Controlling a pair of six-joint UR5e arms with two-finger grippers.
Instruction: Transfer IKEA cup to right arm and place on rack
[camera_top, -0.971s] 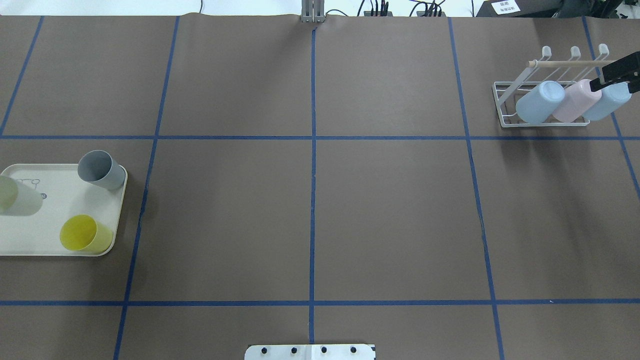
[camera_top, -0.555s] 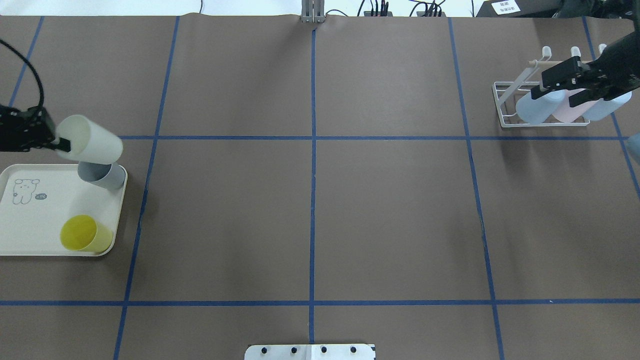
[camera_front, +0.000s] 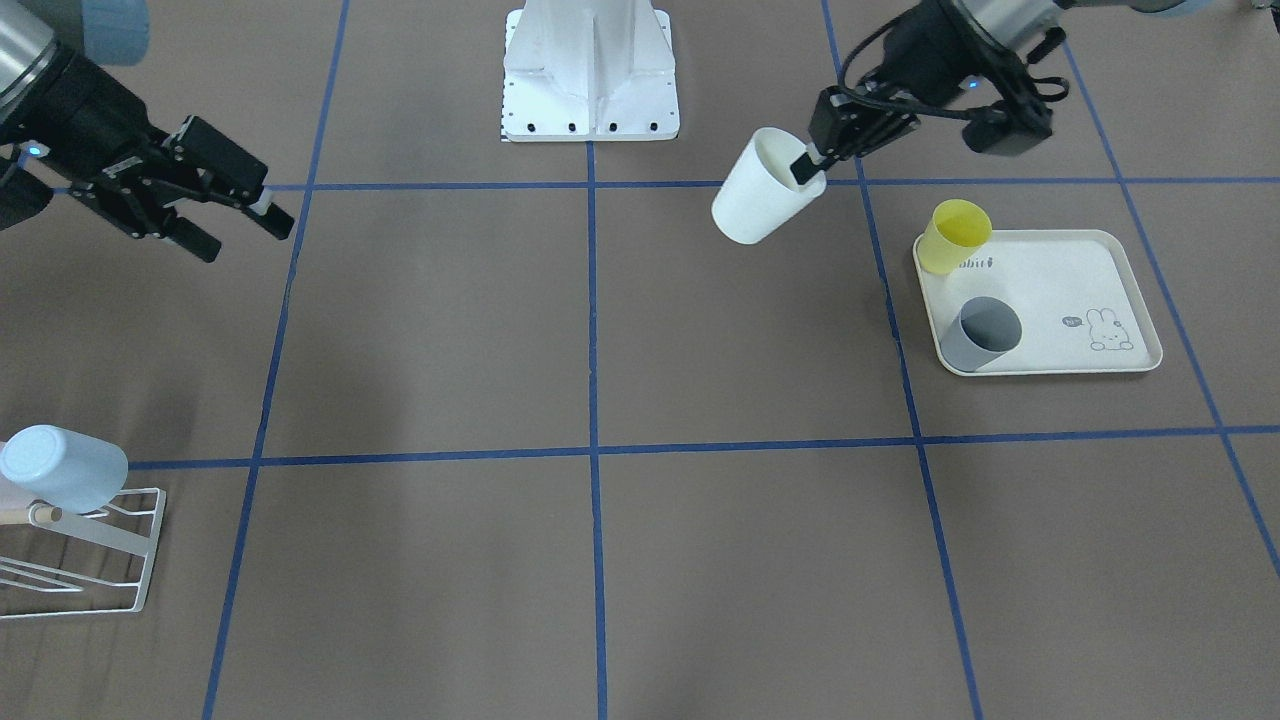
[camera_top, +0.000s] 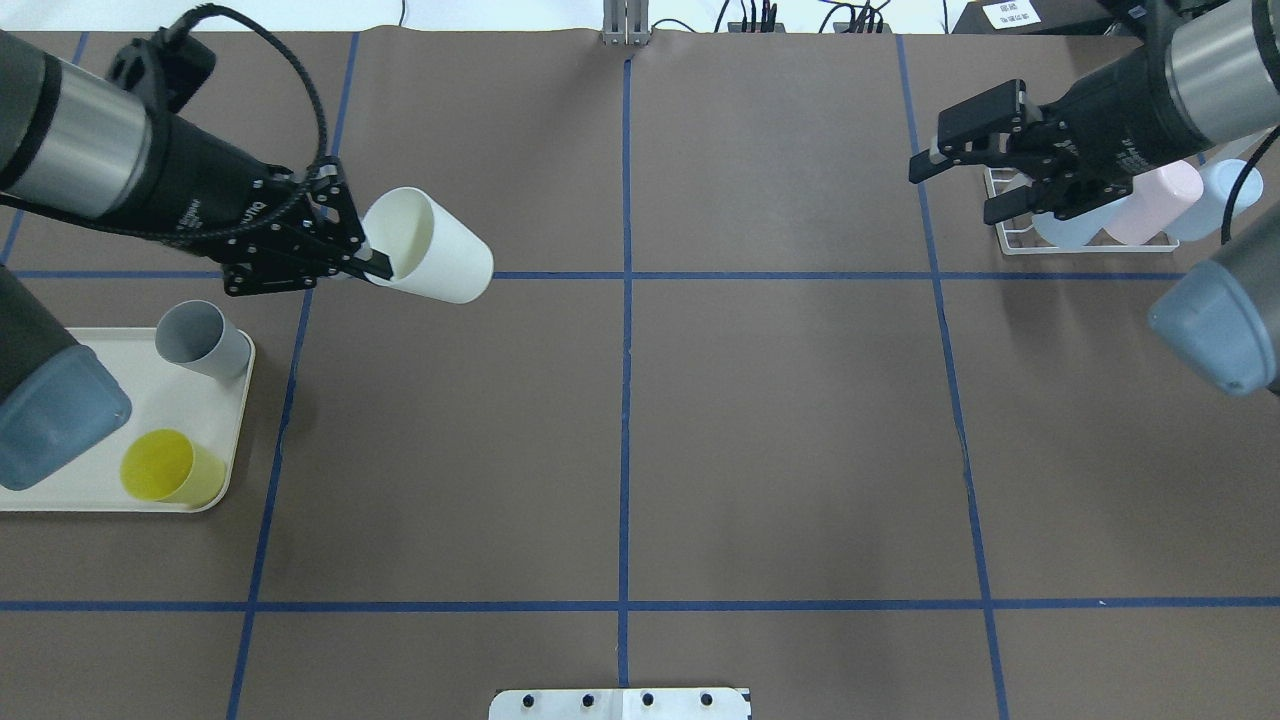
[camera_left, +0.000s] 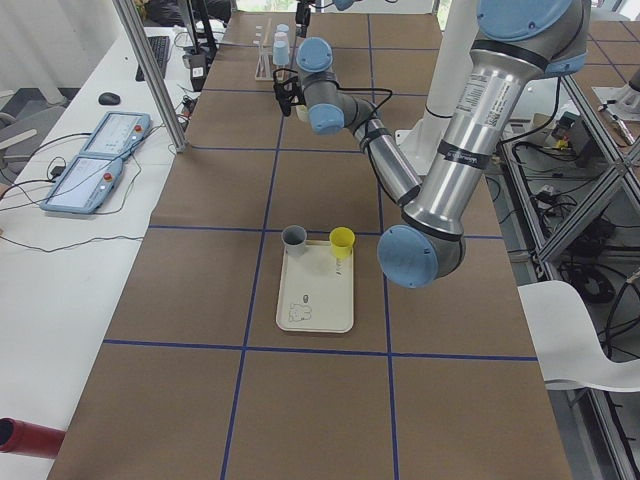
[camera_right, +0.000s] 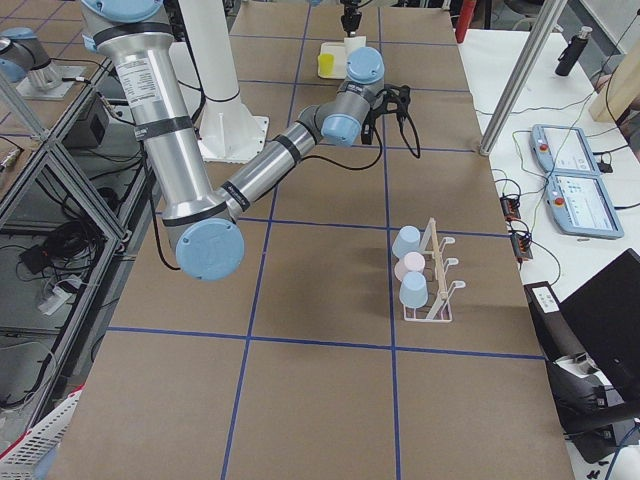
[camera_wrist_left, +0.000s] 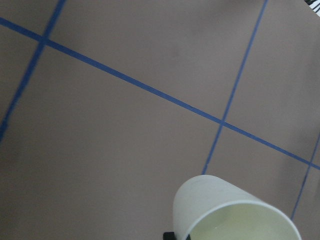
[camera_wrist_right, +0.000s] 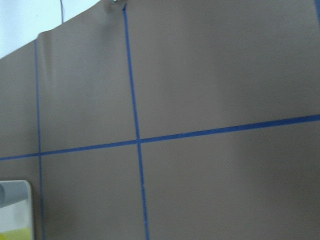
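Observation:
The white IKEA cup (camera_top: 432, 246) hangs tilted above the table left of centre, with my left gripper (camera_top: 375, 266) shut on its rim, one finger inside. The front view shows the cup (camera_front: 762, 200) and the left gripper (camera_front: 808, 166) clear of the tray, and the left wrist view catches the cup (camera_wrist_left: 227, 210) at its bottom edge. My right gripper (camera_top: 952, 192) is open and empty, just left of the rack (camera_top: 1001, 235), whose near end it partly hides. The rack (camera_right: 437, 265) carries two light blue cups and a pink one.
A cream tray (camera_top: 110, 400) at the left holds a grey cup (camera_top: 200, 338) and a yellow cup (camera_top: 170, 467). My left arm's wrist hides the tray's left end in the top view. Blue tape lines grid the brown table.
My left arm has swung right and up, carrying the white cup away from the tray. My right gripper has moved left off the rack's cups and stays open.

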